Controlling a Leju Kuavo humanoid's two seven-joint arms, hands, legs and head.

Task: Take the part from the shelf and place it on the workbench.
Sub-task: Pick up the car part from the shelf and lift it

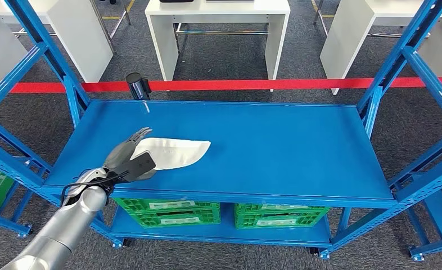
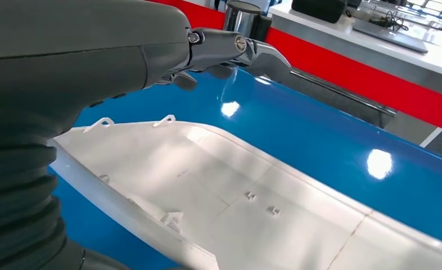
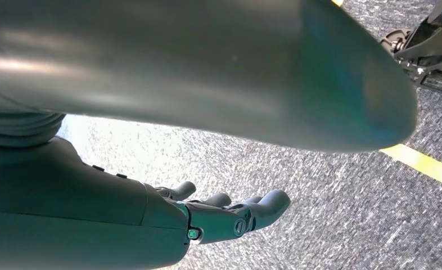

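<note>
Head view, left hand (image 1: 130, 159) over white part (image 1: 176, 152)

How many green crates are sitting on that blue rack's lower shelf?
4: two stacks of two green crates, side by side under the top shelf. More green shows at the picture's far edges, possibly other crates.

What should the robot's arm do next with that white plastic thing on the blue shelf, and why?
Probably lower and close the left hand on the near end of the flat white plastic part. The part lies flat on the blue metal shelf top; the hand sits over its near edge with fingers apart above it, and no grip shows yet. The right hand hangs open over the carpet.
</note>
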